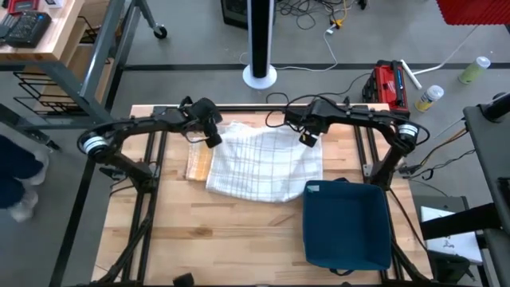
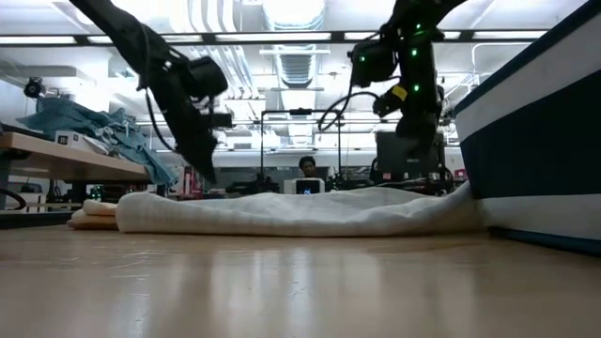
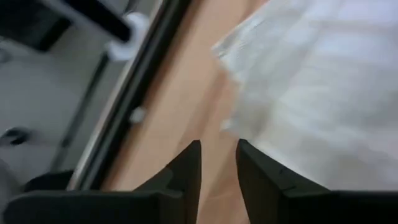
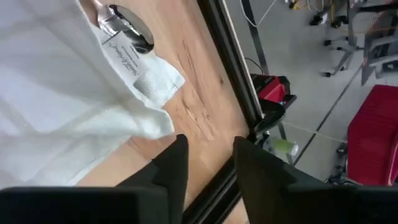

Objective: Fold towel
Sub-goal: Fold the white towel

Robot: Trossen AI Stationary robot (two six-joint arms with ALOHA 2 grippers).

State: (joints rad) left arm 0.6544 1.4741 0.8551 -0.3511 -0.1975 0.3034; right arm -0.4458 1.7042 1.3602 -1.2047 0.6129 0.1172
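Note:
A white towel with a faint grid pattern lies bunched and partly folded on the far middle of the wooden table, resting flat. My left gripper hovers open just above the towel's far left corner, with nothing between its fingers. My right gripper hovers open above the far right corner, where a printed label shows on the towel; bare wood lies between its fingers.
A tan folded cloth lies against the towel's left side. A dark blue bin stands at the near right, touching the towel's right end. The black table frame rail runs along the far edge. Bare wood lies near and left.

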